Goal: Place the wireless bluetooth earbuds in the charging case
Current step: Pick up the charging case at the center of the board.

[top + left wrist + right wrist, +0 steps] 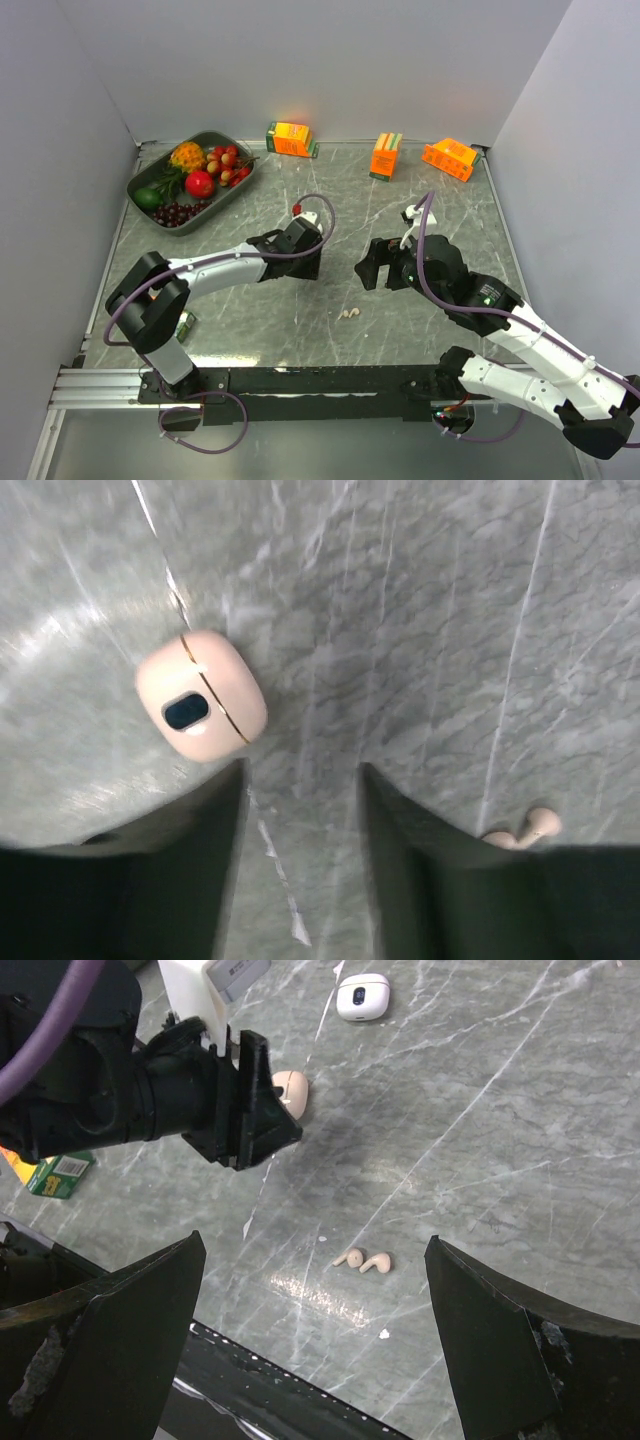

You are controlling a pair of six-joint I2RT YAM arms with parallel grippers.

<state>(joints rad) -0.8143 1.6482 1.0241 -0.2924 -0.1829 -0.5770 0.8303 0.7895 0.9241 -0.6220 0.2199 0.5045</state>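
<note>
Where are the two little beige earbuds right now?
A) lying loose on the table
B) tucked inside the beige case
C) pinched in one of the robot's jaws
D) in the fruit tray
A: the earbuds lie side by side on the bare grey table, apart from the closed beige case.

On the table: fruit tray in the far left corner; along the back edge, left carton, middle carton, right carton; earbuds side by side near front centre; charging case behind them, leftward; second case farther back.
</note>
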